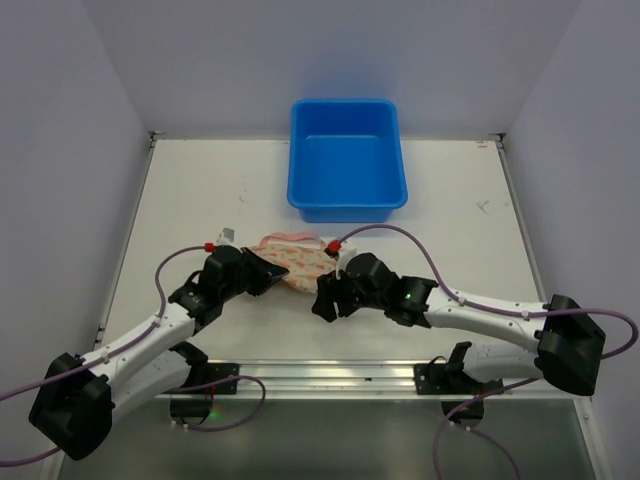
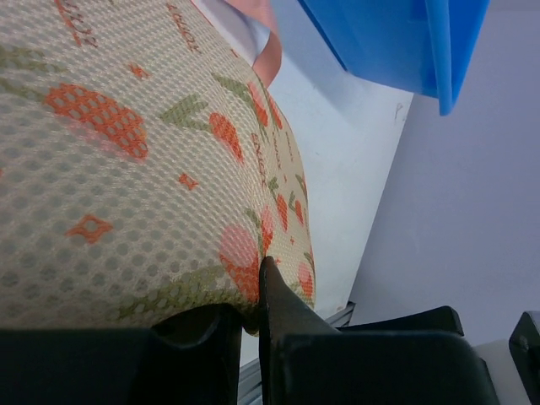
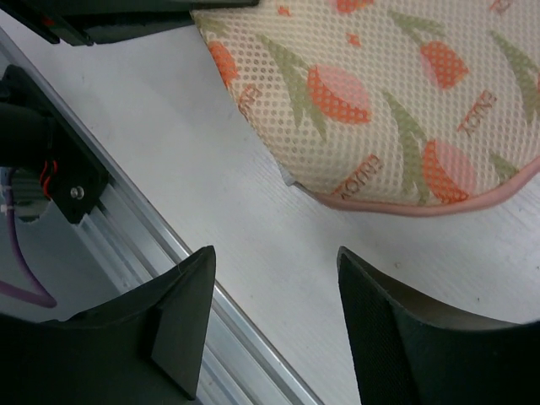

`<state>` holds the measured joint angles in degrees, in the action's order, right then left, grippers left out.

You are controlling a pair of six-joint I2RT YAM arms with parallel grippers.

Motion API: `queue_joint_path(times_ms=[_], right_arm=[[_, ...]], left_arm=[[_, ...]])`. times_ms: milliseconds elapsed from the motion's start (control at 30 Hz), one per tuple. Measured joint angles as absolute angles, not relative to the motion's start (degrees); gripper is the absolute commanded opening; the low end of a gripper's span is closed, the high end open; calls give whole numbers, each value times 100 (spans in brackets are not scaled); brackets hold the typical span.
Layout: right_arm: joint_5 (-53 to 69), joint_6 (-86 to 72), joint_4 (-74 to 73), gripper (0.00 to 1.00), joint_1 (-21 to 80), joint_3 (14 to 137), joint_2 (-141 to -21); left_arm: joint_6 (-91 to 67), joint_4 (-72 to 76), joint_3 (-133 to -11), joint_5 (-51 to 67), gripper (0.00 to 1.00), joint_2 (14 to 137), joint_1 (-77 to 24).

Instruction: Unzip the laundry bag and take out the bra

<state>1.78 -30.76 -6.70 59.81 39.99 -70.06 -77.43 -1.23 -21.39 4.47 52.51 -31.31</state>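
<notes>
The laundry bag (image 1: 298, 255) is held closed, partly lifted off the table, between my two grippers, cream mesh with an orange-pink print and pink edging. My left gripper (image 1: 265, 272) is at its left end. In the left wrist view the bag (image 2: 126, 169) fills the upper left of the frame and the gripper (image 2: 249, 316) is shut on a fold of its lower edge. My right gripper (image 1: 325, 295) is at the bag's near right side. In the right wrist view it (image 3: 274, 257) is open and empty over bare table, a little short of the bag (image 3: 380, 101) and its pink edging (image 3: 439, 207). The bra is hidden.
A blue plastic tub (image 1: 346, 160) stands empty behind the bag; it also shows in the left wrist view (image 2: 396, 42). An aluminium rail (image 1: 320, 375) runs along the table's near edge, close under my right gripper (image 3: 169, 245). White walls enclose the table.
</notes>
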Motion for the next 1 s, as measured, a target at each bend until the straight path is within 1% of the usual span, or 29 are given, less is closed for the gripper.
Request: queue_joint_path(times_ms=[300, 467, 1000], right_arm=[[-58, -2945, 580, 58, 5999, 3647, -7129], [-62, -2952, 775, 56, 5999, 3590, -7343], [-217, -3046, 1173, 56, 5848, 3476, -7352]], left_arm=[[-7999, -416, -2338, 447, 10, 5247, -3131], [-8049, -499, -2338, 447, 9, 5172, -3131], [-8097, -521, -2338, 521, 7, 5043, -3131]])
